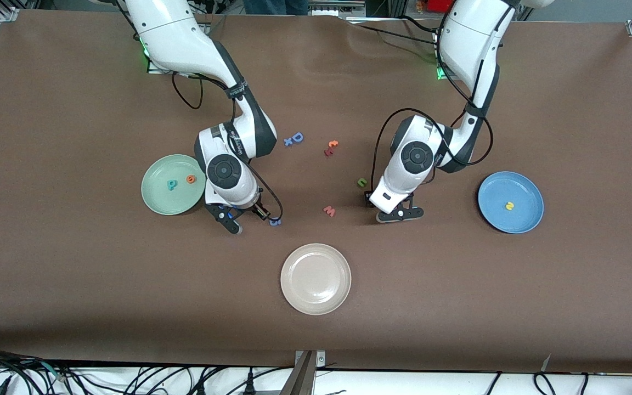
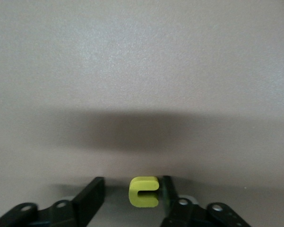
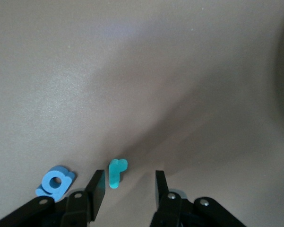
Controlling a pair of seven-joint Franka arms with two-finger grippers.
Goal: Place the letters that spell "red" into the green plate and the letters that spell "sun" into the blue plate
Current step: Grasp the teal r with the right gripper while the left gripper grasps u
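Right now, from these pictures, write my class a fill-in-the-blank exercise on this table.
The round pale green plate holds a teal foam "d" and an orange foam ___.
The round blue plate holds only ___ letter, a yellow foam one.
The left gripper straddles an arch-shaped foam letter coloured ___.
The right gripper hangs by a thin teal "r" and a blue foam ___.
Missing: e; one; yellow; g

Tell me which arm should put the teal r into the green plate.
Right. The right gripper straddles the teal r, fingers open around it, just beside the green plate. The left gripper is at the yellow arch letter toward the blue plate.
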